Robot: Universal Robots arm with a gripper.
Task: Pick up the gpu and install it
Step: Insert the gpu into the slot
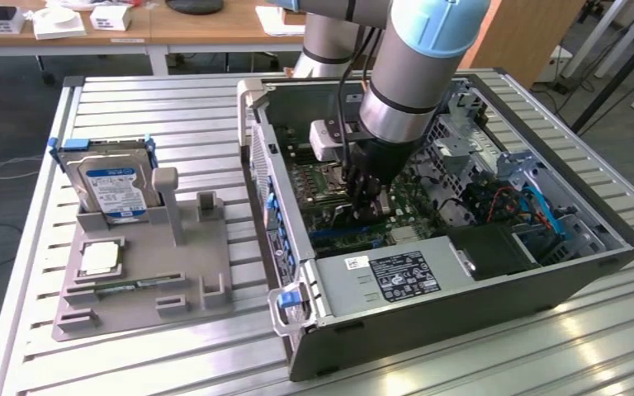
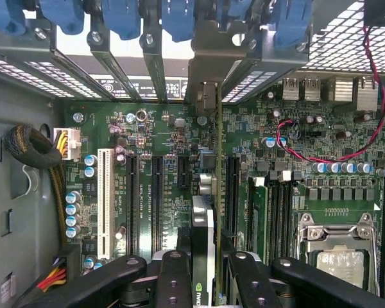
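1. The claw (image 2: 208, 279) is clamped on the gpu (image 2: 204, 240). The card stands on edge between the black fingers (image 2: 173, 276) and runs away from the claw toward the rear wall of the computer case (image 1: 461, 305). It hangs straight below the claw over the motherboard (image 2: 147, 128). The card itself hides whether its contact edge has entered a slot.
2. Missed slot: long black slots (image 2: 157, 192) lie close on either side of the card. A small sideways offset would land the contact edge on bare board or on a slot's lip. Pushing then could chip the connector.
3. Bracket snag: the card's metal end, farthest from the claw, sits right by the slot covers (image 2: 109, 58) and their blue latches (image 2: 125, 16). If it meets the frame rather than the opening, the card would tilt and go in at one end alone.
4. Slip in the grip: the fingers pinch just the near end of a long, thin card. Resistance at the far end could pivot it between the pads and leave it skewed.
5. Too much force: pressing on a misaligned card would flex the motherboard. That would stress small parts nearby, such as the capacitors (image 2: 90, 165) off to one side of the claw.
6. The red and black wire (image 2: 295, 138) lies well aside of the card, so a snag there looks unlikely.
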